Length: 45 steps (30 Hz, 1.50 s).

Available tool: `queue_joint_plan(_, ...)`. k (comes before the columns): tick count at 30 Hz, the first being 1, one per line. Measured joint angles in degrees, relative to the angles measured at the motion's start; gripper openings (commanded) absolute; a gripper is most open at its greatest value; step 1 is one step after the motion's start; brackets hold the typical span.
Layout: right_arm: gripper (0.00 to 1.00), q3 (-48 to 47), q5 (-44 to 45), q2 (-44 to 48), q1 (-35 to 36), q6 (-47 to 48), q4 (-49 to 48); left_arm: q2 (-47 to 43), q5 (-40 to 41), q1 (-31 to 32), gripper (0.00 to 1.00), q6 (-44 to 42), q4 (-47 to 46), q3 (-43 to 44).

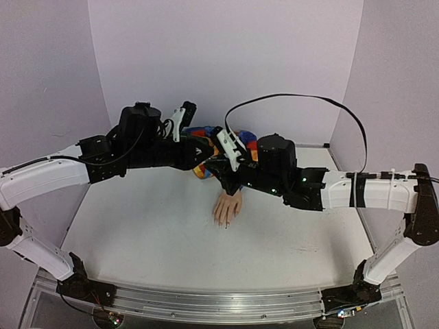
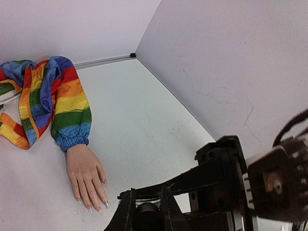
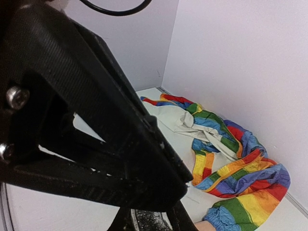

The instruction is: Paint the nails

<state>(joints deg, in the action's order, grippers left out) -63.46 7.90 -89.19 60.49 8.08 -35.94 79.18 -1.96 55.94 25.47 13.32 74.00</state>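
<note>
Nearest to us, at the bottom edge of the left wrist view, the left gripper point(image 2: 146, 199) has its fingers clamped on what looks like a dark round cap point(image 2: 147, 215). Low in the right wrist view, the right gripper point(image 3: 148, 222) is pinched on a dark speckled bottle point(image 3: 144, 217), as far as we can tell. Our nails point(image 2: 89, 209) tip the mannequin hand point(image 2: 86, 175), which lies flat at lower left of the left wrist frame, at the cuff of the rainbow sleeve point(image 2: 67, 106). We judge the nails tiny, hard and slick. The hand is probably light and apt to slide on the table point(image 1: 151, 233), and the sleeve is too soft to anchor it. We would touch the nails with the brush only and steady the hand at the wrist.
</note>
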Motion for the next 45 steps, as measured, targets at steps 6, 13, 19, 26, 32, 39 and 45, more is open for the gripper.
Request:
queue_joint_plan(6,0.00,1.33,-30.82,3.54,-6.62,-8.13,3.96,-2.19,-19.56,-2.60,0.00,-8.92,-2.93,-3.23)
queue_joint_plan(13,0.00,-0.39,-65.53,4.90,-6.67,-23.41,0.22,-5.68,-49.99,-2.10,0.00,-18.97,-8.20,-4.11)
queue_joint_plan(19,0.00,0.20,-65.35,5.62,-5.73,-22.32,-0.35,-5.73,-51.82,-1.31,0.46,-20.41,-9.35,-4.24)
queue_joint_plan(26,0.00,4.02,-44.85,10.73,-6.82,-10.86,2.10,-11.50,-38.16,-1.62,0.81,-15.37,-6.34,-8.52)
queue_joint_plan(32,0.00,4.17,-26.32,10.14,-6.40,-5.46,2.12,-16.39,-21.59,-1.62,0.84,-9.11,-1.11,-8.98)
queue_joint_plan(39,0.00,3.37,-8.90,4.74,-1.27,-0.87,3.08,-12.68,-10.84,-1.62,0.63,-1.18,1.20,-6.54)
queue_joint_plan(45,0.00,0.52,-1.29,1.60,1.14,0.31,4.44,-8.11,-6.25,-1.31,0.51,0.48,1.11,-3.91)
